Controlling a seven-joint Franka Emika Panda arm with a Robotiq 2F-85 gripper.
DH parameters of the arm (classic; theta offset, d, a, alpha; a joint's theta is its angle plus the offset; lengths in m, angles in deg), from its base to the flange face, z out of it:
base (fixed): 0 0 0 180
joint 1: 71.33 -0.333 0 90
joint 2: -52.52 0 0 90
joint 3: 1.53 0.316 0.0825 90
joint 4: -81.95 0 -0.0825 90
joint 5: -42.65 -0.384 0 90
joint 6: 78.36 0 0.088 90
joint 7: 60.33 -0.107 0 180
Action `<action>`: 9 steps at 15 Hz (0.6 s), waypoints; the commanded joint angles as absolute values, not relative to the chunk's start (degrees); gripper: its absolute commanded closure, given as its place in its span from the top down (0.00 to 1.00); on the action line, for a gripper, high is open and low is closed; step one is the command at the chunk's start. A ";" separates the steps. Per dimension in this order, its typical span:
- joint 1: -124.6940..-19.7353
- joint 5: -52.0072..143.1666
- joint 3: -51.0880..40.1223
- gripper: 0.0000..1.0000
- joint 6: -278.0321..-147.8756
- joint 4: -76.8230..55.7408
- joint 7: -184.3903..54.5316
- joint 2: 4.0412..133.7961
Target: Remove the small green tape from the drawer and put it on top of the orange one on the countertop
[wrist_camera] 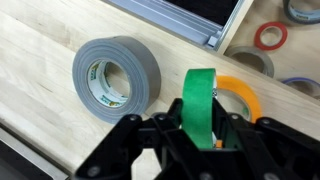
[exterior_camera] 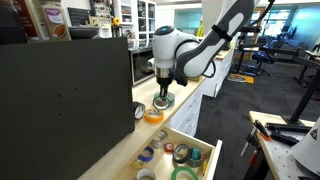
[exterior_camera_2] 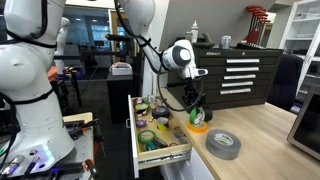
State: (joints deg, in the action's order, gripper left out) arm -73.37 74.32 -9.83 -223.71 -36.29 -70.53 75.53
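Observation:
My gripper (wrist_camera: 203,128) is shut on the small green tape (wrist_camera: 202,95), held on edge between the fingers. It hangs just above the orange one (wrist_camera: 246,96), which lies flat on the pale countertop (wrist_camera: 50,60) beside the drawer. In the second exterior view the gripper (exterior_camera: 162,96) (exterior_camera_2: 193,104) points down with the green tape (exterior_camera: 163,101) (exterior_camera_2: 195,114) right over the orange roll (exterior_camera: 153,116) (exterior_camera_2: 198,128). The light wood drawer (exterior_camera: 205,152) (exterior_camera_2: 135,125) stands pulled open with several coloured rolls inside.
A wide grey tape roll (wrist_camera: 115,72) (exterior_camera: 139,111) (exterior_camera_2: 223,143) lies on the countertop close to the orange roll. A red ring (wrist_camera: 270,36) and other rolls lie in the drawer. A dark panel (exterior_camera: 60,90) stands along the counter. A black tool cabinet (exterior_camera_2: 235,75) stands behind.

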 commanded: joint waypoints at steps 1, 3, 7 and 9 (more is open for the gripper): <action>-74.14 75.06 -11.77 0.08 -226.22 -30.97 -71.99 80.93; -74.53 74.86 -12.71 0.08 -226.40 -28.74 -71.88 82.74; -75.62 75.88 -14.81 0.08 -226.03 -25.79 -72.52 83.44; -76.30 76.81 -16.09 0.09 -226.05 -24.82 -73.14 83.62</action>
